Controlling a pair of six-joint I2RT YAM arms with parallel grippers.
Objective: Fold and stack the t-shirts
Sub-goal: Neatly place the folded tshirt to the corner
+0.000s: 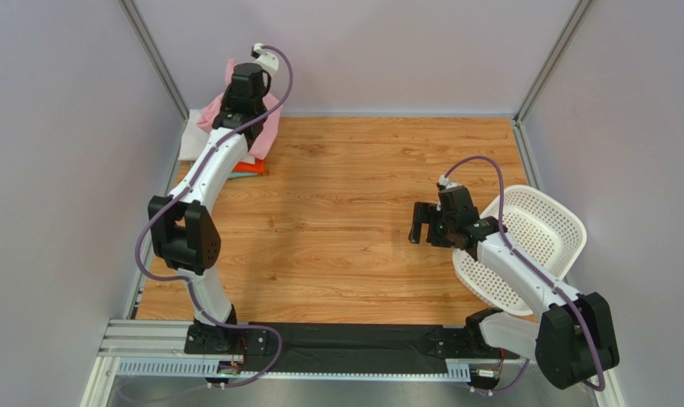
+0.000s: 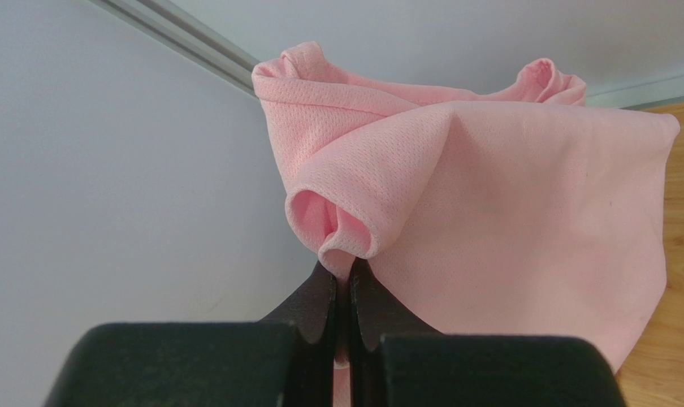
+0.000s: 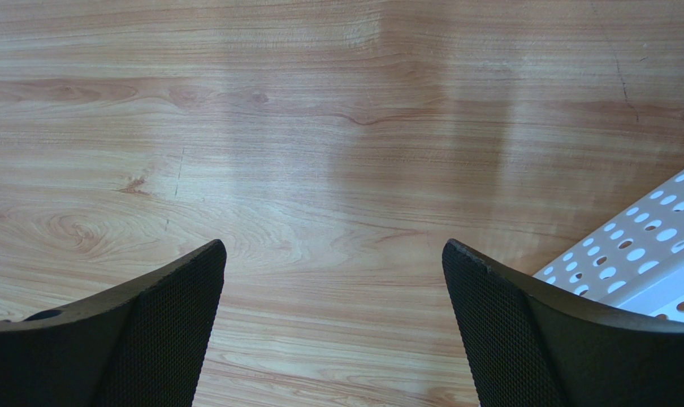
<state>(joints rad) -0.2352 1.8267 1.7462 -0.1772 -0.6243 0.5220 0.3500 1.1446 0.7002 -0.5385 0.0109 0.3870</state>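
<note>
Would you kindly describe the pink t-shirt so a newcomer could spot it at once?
Find the wooden table's far left corner, where shirts are stacked. The pink t-shirt is bunched over them, pinched in the left hand; the stacked ones lie flat, white and orange-red.

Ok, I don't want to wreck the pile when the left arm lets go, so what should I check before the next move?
1. Left jaws shut on the pink t-shirt: ok, a fold of cloth is pinched between them.
2. Pink t-shirt above the pile in the far left corner: ok, the white t-shirt and the orange-red t-shirt peek out beneath it.
3. Pink t-shirt folded flat: not ok, it is bunched by the jaws.
4. Edges lined up with the pile: cannot tell, the left arm hides it.
5. Right jaws open and holding nothing: ok.
6. Right arm away from the pile: ok, over the bare table beside the basket.
</note>
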